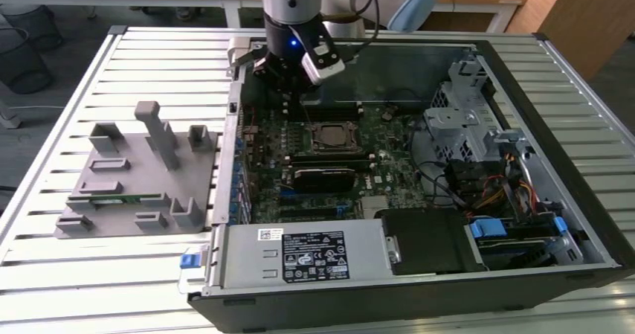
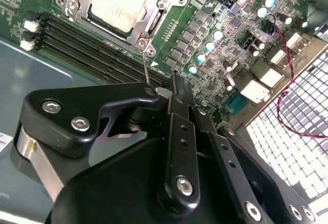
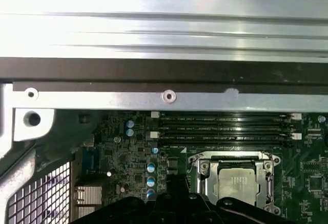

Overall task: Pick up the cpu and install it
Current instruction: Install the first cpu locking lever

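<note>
The cpu (image 2: 119, 1) sits in its motherboard socket (image 2: 146, 21) at the second wrist view's upper left, while the gripper (image 2: 174, 88), fingers together and empty, hangs above nearby memory slots (image 2: 87, 44); dropping could scrape them.

Silver cpu (image 2: 119, 2) flat in motherboard socket

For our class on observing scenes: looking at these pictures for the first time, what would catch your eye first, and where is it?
The open computer case on the slatted table dominates the exterior view, its green motherboard exposed. The arm's gripper hangs inside over the board's far edge. In both wrist views the shiny cpu sits in its metal socket frame, beside the black memory slots.
</note>
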